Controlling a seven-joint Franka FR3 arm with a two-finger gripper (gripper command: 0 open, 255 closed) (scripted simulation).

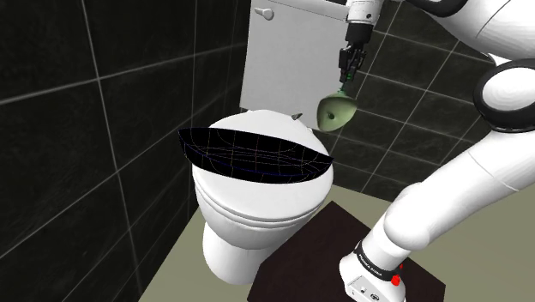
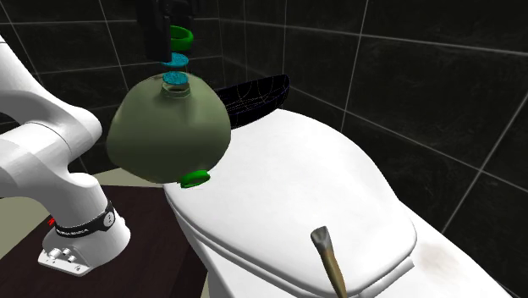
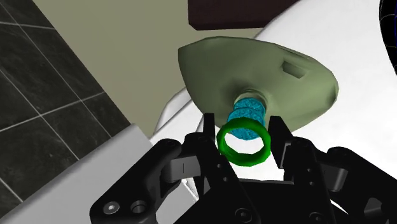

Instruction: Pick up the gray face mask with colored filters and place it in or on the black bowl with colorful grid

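Note:
The face mask (image 1: 336,110) is a grey-green dome with a blue stem and green ring filter (image 3: 243,143) on top and a second green filter (image 2: 195,178) at its side. It hangs in the air with my gripper (image 1: 349,75) shut on the stem filter from above, one finger (image 3: 208,130) on each side. The black bowl with thin coloured grid lines (image 1: 253,154) lies on the closed toilet lid (image 1: 257,214). The mask is up and to the shoulder view's right of the bowl, clear of it. From the second exterior view the mask (image 2: 169,131) partly hides the bowl (image 2: 258,93).
The white toilet tank (image 1: 287,60) stands upright behind the bowl, close to the gripper. A brown stick-like object (image 2: 328,258) lies on the white toilet surface (image 2: 321,178). Dark tiled walls (image 1: 77,129) surround the toilet. My dark stand (image 1: 317,257) is beside it.

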